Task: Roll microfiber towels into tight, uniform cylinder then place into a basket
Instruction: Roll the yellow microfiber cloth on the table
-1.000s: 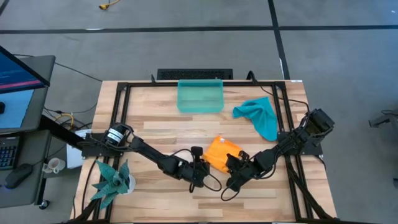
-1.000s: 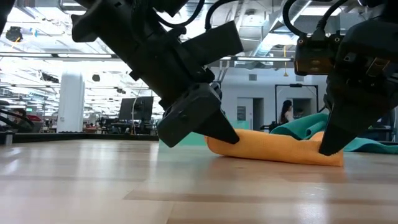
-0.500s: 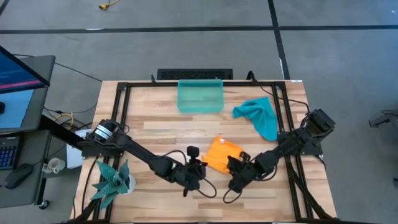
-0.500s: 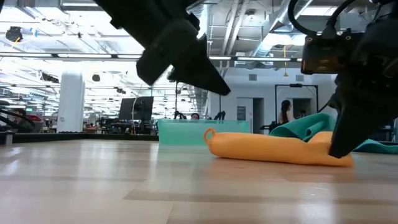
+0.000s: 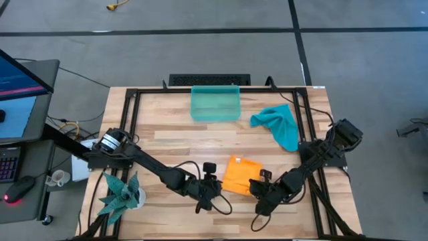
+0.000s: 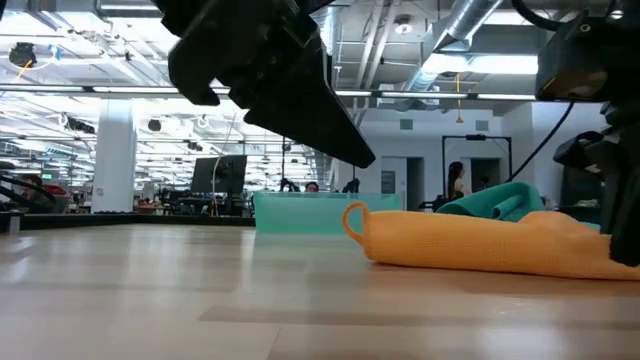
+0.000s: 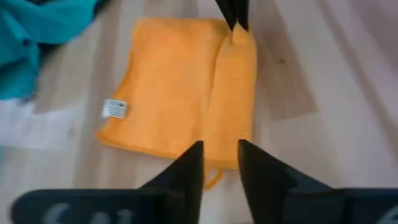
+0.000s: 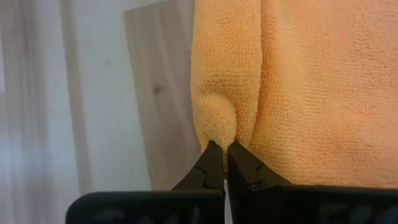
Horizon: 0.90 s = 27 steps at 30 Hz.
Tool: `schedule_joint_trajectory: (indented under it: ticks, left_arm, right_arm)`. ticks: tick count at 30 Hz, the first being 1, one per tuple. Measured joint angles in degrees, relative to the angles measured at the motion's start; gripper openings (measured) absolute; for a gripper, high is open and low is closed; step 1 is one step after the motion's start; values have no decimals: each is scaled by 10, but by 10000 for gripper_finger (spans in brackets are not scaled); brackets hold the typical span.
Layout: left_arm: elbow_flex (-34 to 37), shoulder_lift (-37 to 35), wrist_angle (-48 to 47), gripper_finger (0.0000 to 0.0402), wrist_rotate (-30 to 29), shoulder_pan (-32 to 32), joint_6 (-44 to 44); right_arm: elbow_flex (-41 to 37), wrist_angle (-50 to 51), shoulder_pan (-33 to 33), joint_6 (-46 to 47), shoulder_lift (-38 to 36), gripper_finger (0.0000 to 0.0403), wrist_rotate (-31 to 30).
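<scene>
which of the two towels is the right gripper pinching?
The flat bright orange microfiber towel: the right gripper pinches its rolled edge. The crumpled teal-blue microfiber towel lies untouched.

Fuzzy, nubbly orange cloth towel (image 8: 292,87) lying on smooth pale wood table (image 5: 167,137); translucent glossy plastic basket (image 5: 215,104) behind.

The basket (image 5: 215,104) stands at the far middle of the table (image 5: 167,144). To its right, near the right edge, lies one microfiber towel (image 5: 279,125), crumpled. The other towel (image 5: 240,175) lies flat nearer the front, right of centre, with its near edge rolled. The left gripper (image 5: 208,191) sits just left of that towel; the right gripper (image 5: 261,195) is at its near right corner. A spiky plant (image 5: 120,193) stands at the near left corner of the table.
</scene>
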State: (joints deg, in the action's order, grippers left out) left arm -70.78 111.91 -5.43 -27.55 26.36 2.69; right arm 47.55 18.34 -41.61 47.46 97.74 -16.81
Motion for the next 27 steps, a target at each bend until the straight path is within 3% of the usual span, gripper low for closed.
schedule_joint_trajectory:
  ticks: [3, 9, 17, 27]
  left_arm:
    - [1, 11, 14, 137, 34, -1, 6]
    - [0, 59, 94, 172, 59, -5, -72]
    - [0, 64, 89, 170, 31, -16, -60]
    - [-1, 97, 94, 169, 72, -45, -35]
  right_arm:
    - [0, -2, 0, 0, 0, 14, -2]
    - [-1, -8, 4, 0, 1, 14, -1]
    - [-1, -8, 3, 0, 1, 15, 0]
    - [-1, -8, 4, 0, 1, 16, 0]
